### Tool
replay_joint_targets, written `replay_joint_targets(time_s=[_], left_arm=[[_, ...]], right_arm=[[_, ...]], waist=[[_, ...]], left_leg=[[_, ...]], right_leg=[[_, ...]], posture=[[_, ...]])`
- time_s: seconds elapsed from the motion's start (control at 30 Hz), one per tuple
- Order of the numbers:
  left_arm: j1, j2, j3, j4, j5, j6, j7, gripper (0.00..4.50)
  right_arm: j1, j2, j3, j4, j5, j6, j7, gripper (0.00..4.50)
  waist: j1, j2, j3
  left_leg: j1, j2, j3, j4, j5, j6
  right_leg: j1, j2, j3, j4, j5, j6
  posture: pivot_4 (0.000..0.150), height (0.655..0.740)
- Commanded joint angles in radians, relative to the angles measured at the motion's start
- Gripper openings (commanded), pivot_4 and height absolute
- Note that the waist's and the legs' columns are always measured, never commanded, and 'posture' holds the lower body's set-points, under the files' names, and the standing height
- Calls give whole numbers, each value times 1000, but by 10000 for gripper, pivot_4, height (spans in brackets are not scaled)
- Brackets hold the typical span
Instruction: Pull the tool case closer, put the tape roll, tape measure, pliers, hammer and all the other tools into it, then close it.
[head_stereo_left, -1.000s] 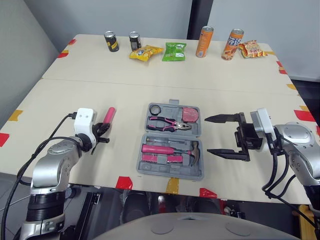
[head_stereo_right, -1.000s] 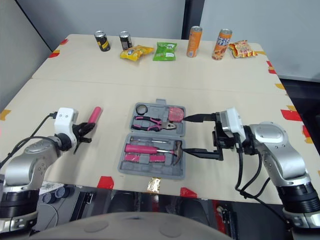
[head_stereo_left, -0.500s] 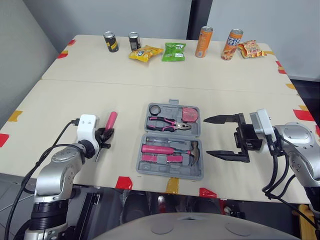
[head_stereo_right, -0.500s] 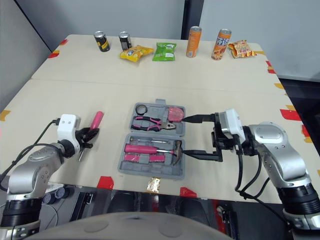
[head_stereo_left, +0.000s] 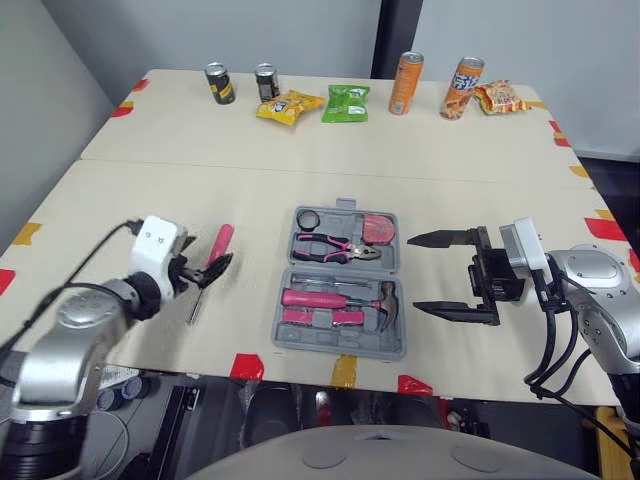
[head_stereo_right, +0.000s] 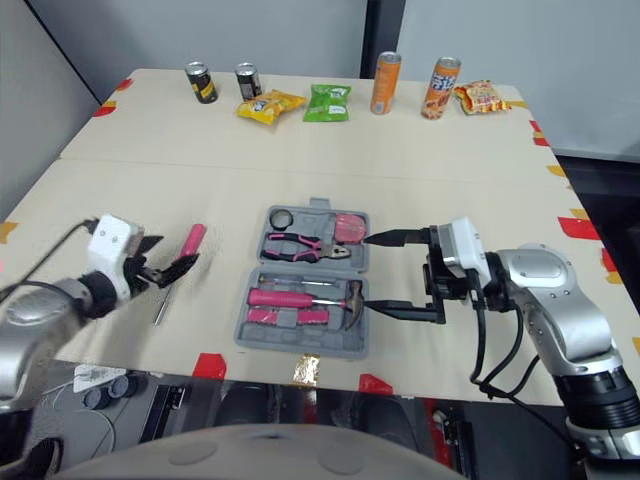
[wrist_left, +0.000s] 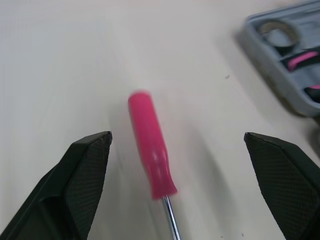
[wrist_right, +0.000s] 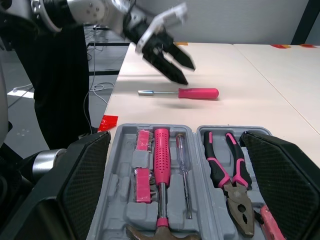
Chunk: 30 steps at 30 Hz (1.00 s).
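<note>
Item: tool case (head_stereo_left: 340, 282), grey, lying open near the front edge of the tabletop (head_stereo_left: 120, 190), both halves flat. Contents seated: tape roll (head_stereo_left: 308, 218), tape measure (head_stereo_left: 378, 228), pliers (head_stereo_left: 338, 246), hammer (head_stereo_left: 340, 299). Outstanding: one screwdriver (wrist_left: 150, 145) with a pink handle, loose on the tabletop to the left of the case and apart from it. Left pincer (wrist_left: 177, 135): spread wide, empty, one finger on either side of the handle, seemingly above it rather than touching. Right pincer (head_stereo_left: 412, 272): spread wide, empty, just beside the right edge of the case. Hazards, as judged: the handle looks round, so a finger landing first on one side may roll it away; closing on the thin shaft rather than the handle may let the tool pivot or slip on the lift. A screwdriver laid askew over the seated tools would likely keep the case from shutting. The case sits close to the front edge, so a knock from the right pincer or a hard press while closing could push it toward the drop. Far end: cans (head_stereo_left: 220, 83) and snack packets (head_stereo_left: 345, 102), well apart, no apparent concern.
</note>
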Motion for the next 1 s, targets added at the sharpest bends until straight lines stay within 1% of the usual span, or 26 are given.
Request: replay_joint_targets(time_s=[0.03, 0.07, 0.13, 0.17, 0.23, 0.33, 0.43, 0.5, 0.6, 0.7, 0.77, 0.87, 1.0], left_arm=[[-62, 155, -31, 64, 76, -236, -205, 44726], [-84, 202, -58, 110, 113, -319, -259, 44726], [-170, 333, -156, 243, 223, -578, -422, 44726], [-217, 381, -202, 303, 267, -691, -488, 44726], [-319, 432, -286, 414, 336, -866, -575, 44726], [-512, 443, -408, 555, 400, -1044, -704, 44726], [-675, 417, -531, 695, 444, -1310, -835, 44726], [-761, 409, -615, 785, 467, -1466, -889, 44726], [-878, 409, -751, 907, 476, -1642, -921, 44726], [-986, 393, -859, 1019, 530, -1780, -921, 44726], [-1037, 359, -893, 1082, 553, -1852, -918, 44726], [-1088, 336, -945, 1163, 604, -1952, -887, 44726], [-1137, 303, -986, 1246, 707, -2065, -814, 44726]], right_arm=[[-20, 7, -4, 4, 3, -11, 7, 45000], [-26, 10, 0, 8, 1, -13, 8, 45000], [-36, 17, 8, 13, -3, -14, 10, 45000], [-40, 21, 11, 16, -6, -15, 10, 45000], [-50, 26, 16, 23, -11, -17, 12, 45000], [-65, 32, 23, 34, -15, -23, 12, 45000], [-76, 37, 30, 43, -21, -27, 13, 45000], [-83, 40, 32, 48, -24, -29, 14, 45000], [-95, 45, 34, 57, -29, -33, 16, 45000], [-101, 48, 38, 63, -33, -37, 18, 45000], [-103, 51, 40, 63, -34, -39, 18, 45000], [-107, 55, 40, 66, -37, -40, 18, 45000], [-107, 60, 40, 68, -40, -42, 19, 45000]], waist=[[2, 0, 0], [1, 0, 0], [0, 1, 1], [0, 1, 1], [0, 1, 2], [4, 1, 2], [9, 1, 2], [10, 2, 1], [13, 2, 1], [19, 1, 1], [25, 1, 1], [30, 1, 1], [32, 1, 1]], left_leg=[[0, 0, 0, 0, 0, 0], [1, 0, 0, 0, 0, 0], [1, 0, 1, -1, 0, 0], [1, 0, 0, -1, 0, 1], [1, 0, 1, -1, 0, 1], [1, 0, 5, -1, 1, 1], [1, 0, 7, 0, 1, 1], [1, 0, 8, 1, 1, 1], [1, 0, 10, 1, 1, 0], [0, 0, 10, 2, 1, -1], [0, 0, 10, 2, 0, -1], [0, 0, 10, 3, 0, -1], [0, 1, 10, 3, 0, -2]], right_leg=[[0, 0, 0, 0, 0, 0], [0, 0, 0, 0, 0, 0], [0, 0, 0, 0, 0, 0], [-1, 0, 0, -1, 0, 0], [-2, 0, 0, 0, 0, 0], [-5, -1, 3, 3, 0, 0], [-7, 0, 4, 8, 0, 0], [-8, 1, 6, 10, 0, 0], [-8, 1, 7, 12, 0, 0], [-8, 2, 7, 16, 0, 0], [-8, 2, 6, 17, 0, 0], [-8, 2, 6, 17, 0, 0], [-8, 3, 6, 18, 0, 0]], posture=[[1500, 7400], [1500, 7400], [1500, 7400], [1500, 7400], [1500, 7400], [1500, 7400], [1500, 7400], [1500, 7400], [1500, 7400], [1500, 7400], [1500, 7400], [1500, 7400], [1500, 7400]])
